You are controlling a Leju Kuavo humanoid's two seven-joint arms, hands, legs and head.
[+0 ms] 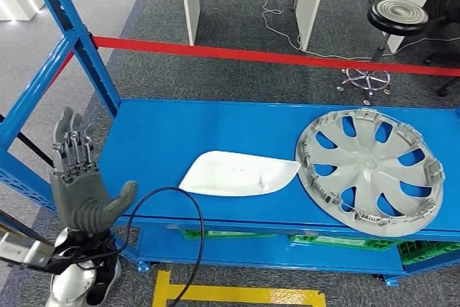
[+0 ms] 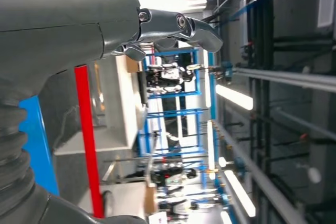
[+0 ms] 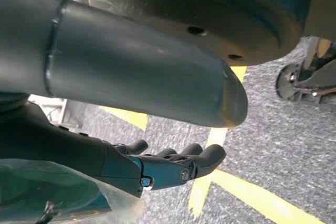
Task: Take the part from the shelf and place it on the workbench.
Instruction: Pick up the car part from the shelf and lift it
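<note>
We are at the very start of the pick; the left hand (image 1: 78,185) is raised at the near left corner of the blue shelf (image 1: 162,134), palm facing away from the camera, fingers (image 1: 70,145) apart and holding nothing; it stands beside the shelf's edge, well apart from anything lying on it. On the shelf deck we see two candidates; a white part (image 1: 238,174), shallow and leaf-shaped, lies near the front edge about mid-shelf, and a grey wheel cover (image 1: 371,170) lies face down to its right, its rim just beside the white part's pointed tip; whether they touch we cannot tell. Which of the two the task means we cannot say for sure; we judge the white part the likelier target, since it lies closer to the raised hand. The right hand (image 3: 174,166) hangs low over grey floor with yellow tape (image 3: 253,198); its fingers lie loosely apart with nothing in them. No counter is in sight from here; a red barrier bar (image 1: 271,55) runs behind the shelf, with a stool (image 1: 399,16) beyond it at the far right. So the step in hand is the reach; the next move calls for carrying the left hand rightward and over the deck, lowering onto the white part's near rim, and getting fingers under that thin edge; a flat, shallow shell like this may slide rather than lift.
</note>
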